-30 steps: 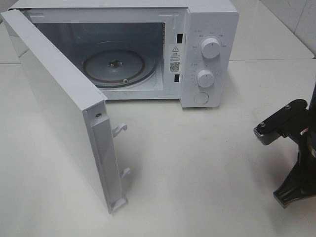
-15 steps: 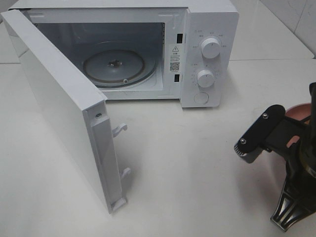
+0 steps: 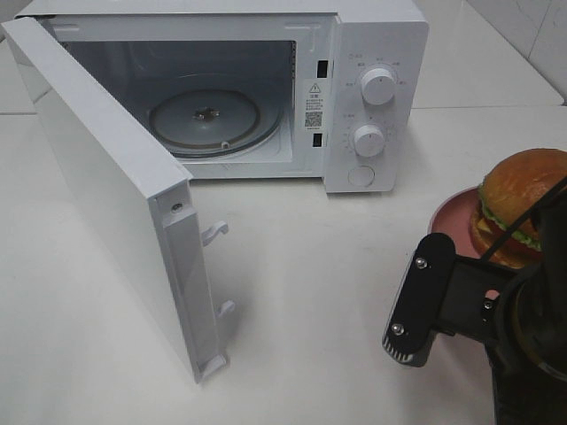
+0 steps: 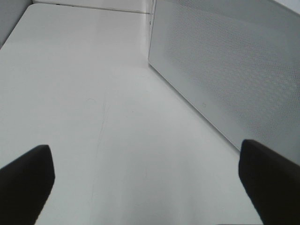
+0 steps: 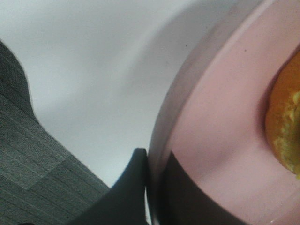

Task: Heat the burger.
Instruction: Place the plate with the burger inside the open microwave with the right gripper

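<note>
White tabletop [image 3: 354,266], tiled wall back-right. Microwave [image 3: 381,35] sits at the rear with its door [image 3: 97,195] swung wide open to the left, and the cavity holds the glass turntable [image 3: 204,119]. The pink plate [image 3: 452,217] carries the burger [image 3: 523,190] at the right edge of the high view, in front and to the right of the knob panel, well apart from the cavity. Your right gripper [image 5: 149,187] is closed on the plate's rim, with one finger [image 5: 187,201] on the inner face and the other outside the rim. The burger sits farther in on the plate, clear of both fingers (can't tell if the plate touches the table). Your left gripper [image 4: 147,176] is spread wide, holding nothing, over bare table near the door.
</note>
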`<action>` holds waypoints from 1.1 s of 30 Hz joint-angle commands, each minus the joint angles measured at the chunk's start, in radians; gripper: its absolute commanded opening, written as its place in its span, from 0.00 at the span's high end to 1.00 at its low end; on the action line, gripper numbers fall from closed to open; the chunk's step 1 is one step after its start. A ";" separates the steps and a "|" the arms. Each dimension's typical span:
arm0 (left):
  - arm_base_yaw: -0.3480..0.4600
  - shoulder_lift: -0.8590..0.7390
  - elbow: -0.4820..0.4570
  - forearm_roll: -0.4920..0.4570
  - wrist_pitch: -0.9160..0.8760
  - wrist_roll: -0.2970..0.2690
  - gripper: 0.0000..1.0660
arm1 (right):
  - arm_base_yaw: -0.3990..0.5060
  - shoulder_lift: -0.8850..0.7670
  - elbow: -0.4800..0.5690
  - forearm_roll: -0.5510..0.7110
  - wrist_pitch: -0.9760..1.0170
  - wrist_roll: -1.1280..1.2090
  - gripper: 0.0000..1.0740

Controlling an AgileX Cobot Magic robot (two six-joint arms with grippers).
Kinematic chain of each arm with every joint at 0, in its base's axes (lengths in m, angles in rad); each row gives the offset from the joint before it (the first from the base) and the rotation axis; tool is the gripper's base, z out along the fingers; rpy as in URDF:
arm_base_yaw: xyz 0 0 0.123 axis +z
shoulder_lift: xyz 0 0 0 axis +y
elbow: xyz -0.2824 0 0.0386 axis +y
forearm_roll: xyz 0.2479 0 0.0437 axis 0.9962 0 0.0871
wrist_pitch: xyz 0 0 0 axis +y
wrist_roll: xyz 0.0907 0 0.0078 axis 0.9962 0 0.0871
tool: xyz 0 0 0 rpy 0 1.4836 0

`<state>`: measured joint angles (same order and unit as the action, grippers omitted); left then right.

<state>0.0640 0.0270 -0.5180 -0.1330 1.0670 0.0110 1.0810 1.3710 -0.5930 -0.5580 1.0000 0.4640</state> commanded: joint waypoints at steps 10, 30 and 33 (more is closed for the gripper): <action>0.002 -0.002 0.003 -0.006 0.003 0.002 0.06 | 0.013 -0.010 0.003 -0.102 -0.096 -0.211 1.00; 0.002 -0.002 0.003 -0.006 0.003 0.002 0.06 | 0.013 -0.010 0.003 -0.207 -0.257 -0.509 1.00; 0.002 -0.002 0.003 -0.006 0.003 0.002 0.06 | 0.013 -0.010 0.003 -0.207 -0.263 -0.559 1.00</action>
<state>0.0640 0.0270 -0.5180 -0.1330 1.0670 0.0110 1.0910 1.3710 -0.5900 -0.7110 0.7440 -0.0730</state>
